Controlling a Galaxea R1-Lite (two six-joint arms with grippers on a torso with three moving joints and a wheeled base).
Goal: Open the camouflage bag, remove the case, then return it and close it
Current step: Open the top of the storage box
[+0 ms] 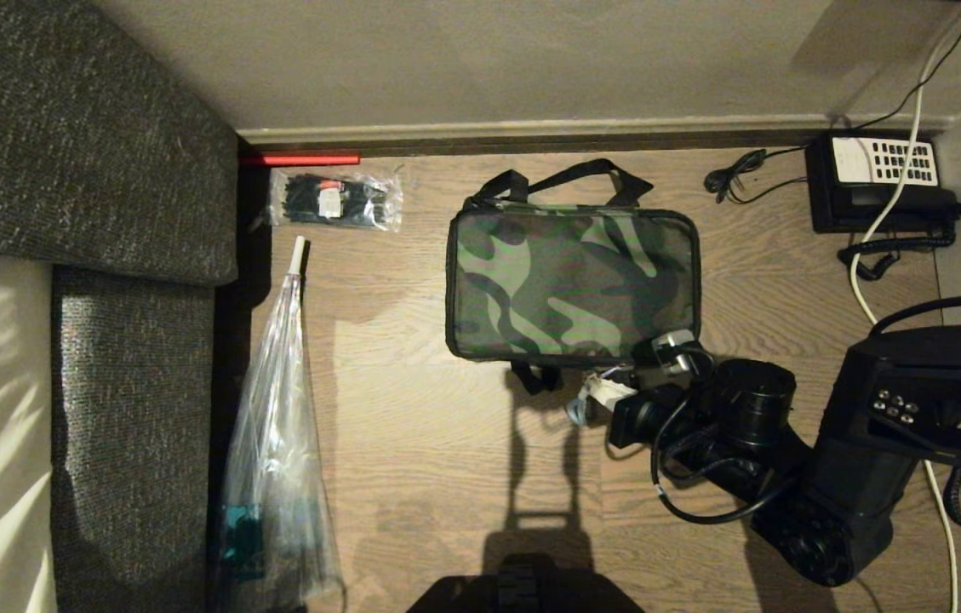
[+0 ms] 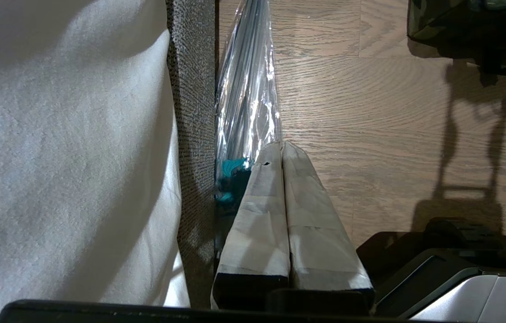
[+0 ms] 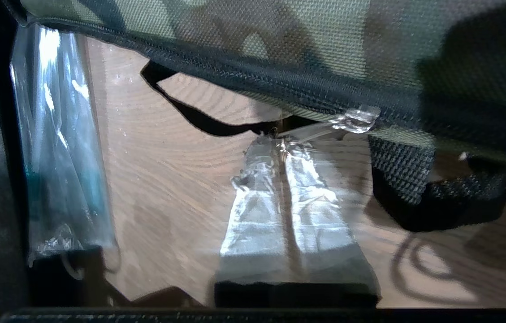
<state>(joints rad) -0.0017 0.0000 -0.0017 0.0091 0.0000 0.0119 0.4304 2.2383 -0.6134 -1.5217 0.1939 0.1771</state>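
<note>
Right pincer (image 3: pixel 285 146): closed; its tape-wrapped fingers (image 3: pixel 257 215) are pressed together at the shiny zipper pull (image 3: pixel 355 120).
Boxy green-and-black camouflage bag (image 1: pixel 569 281): zipped shut on the wooden floor (image 1: pixel 446 443), directly ahead of the right pincer.
Left pincer (image 2: pixel 283 148): closed, parked over the clear folded umbrella (image 2: pixel 248 98), well apart from the camouflage bag.

dim warm light, hard shadows, wrist blur

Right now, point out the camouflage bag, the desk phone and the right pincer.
camouflage bag (image 1: pixel 569 281): head view, top panel.
desk phone (image 1: pixel 880 162): head view, white keypad.
right pincer (image 3: pixel 282 146): right wrist view, between closed fingertips.
</note>
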